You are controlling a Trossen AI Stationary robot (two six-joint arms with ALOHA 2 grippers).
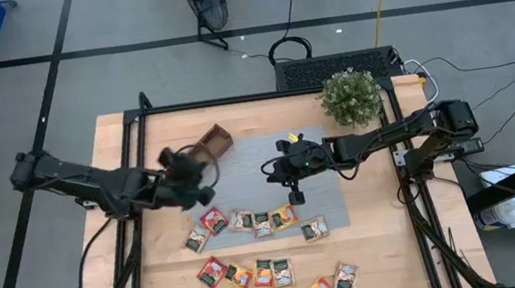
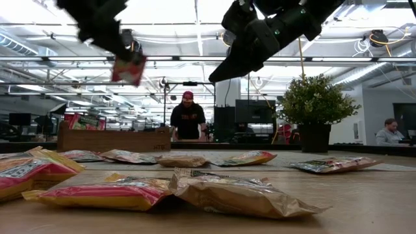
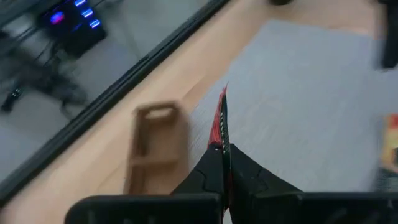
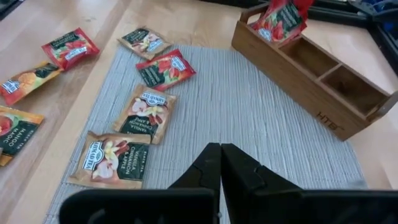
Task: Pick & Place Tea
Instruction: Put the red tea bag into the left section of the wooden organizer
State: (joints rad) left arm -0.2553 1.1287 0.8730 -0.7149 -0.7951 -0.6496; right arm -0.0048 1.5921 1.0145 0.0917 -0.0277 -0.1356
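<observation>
The small flat tea sachets look like shiny, crinkly paper. The brown box tray is smooth wood. The grey mat is rough woven cloth.

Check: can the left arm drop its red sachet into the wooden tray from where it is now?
Probably yes. The left gripper is shut on the red sachet, held above the grey mat next to the wooden tray. Nothing lies between them; the right gripper hangs shut farther along the mat.

I read "VANILLA CINNAMON" on the yellow-brown square tea sachet and "MANGO" on an orange sachet.
</observation>
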